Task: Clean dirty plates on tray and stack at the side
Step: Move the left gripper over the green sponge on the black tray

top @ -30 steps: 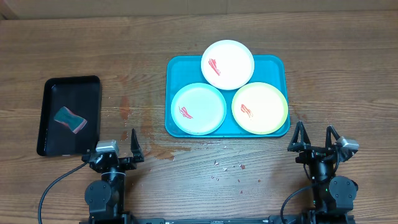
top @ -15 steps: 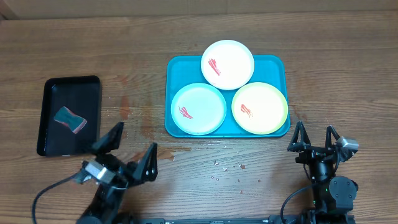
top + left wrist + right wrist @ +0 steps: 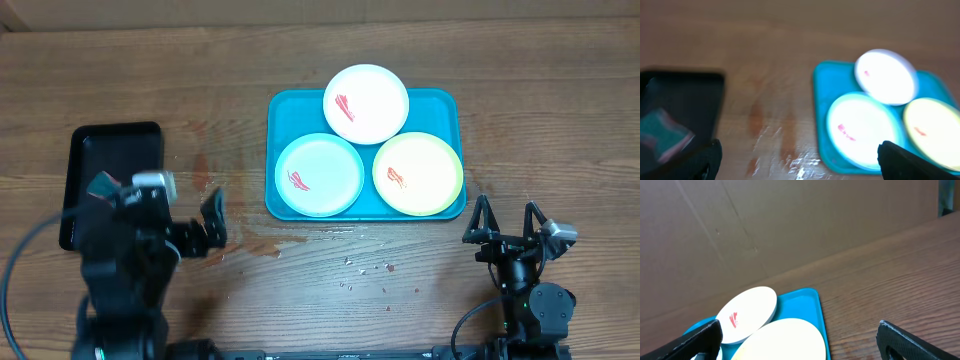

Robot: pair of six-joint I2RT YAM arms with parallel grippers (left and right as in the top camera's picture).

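**3 smeared plates on the blue tray, both grippers spread wide**

We see the turquoise tray [image 3: 290, 108] lying right of centre on the wooden table [image 3: 520, 90], toward the far side. All 3 plates rest on it. The white plate [image 3: 366, 104] sits farthest, overhanging the tray's far rim. The mint plate [image 3: 319, 175] lies near left and the yellow-green plate [image 3: 417, 174] near right, with a narrow gap between them. Each carries 1 red smear.

The left gripper [image 3: 801, 159] is raised over the table's left side with its fingers wide apart, holding nothing. From overhead, its arm covers much of the black tray [image 3: 112, 133], which lies well apart from the turquoise one. The left wrist view is blurred, but we can make out a teal and pink sponge [image 3: 662, 135] in that black tray.

The right gripper [image 3: 507, 222] stands at the near right, just near of the tray's right corner. Its fingers are also wide apart and empty. A few small crumbs [image 3: 365, 266] dot the wood near the tray.
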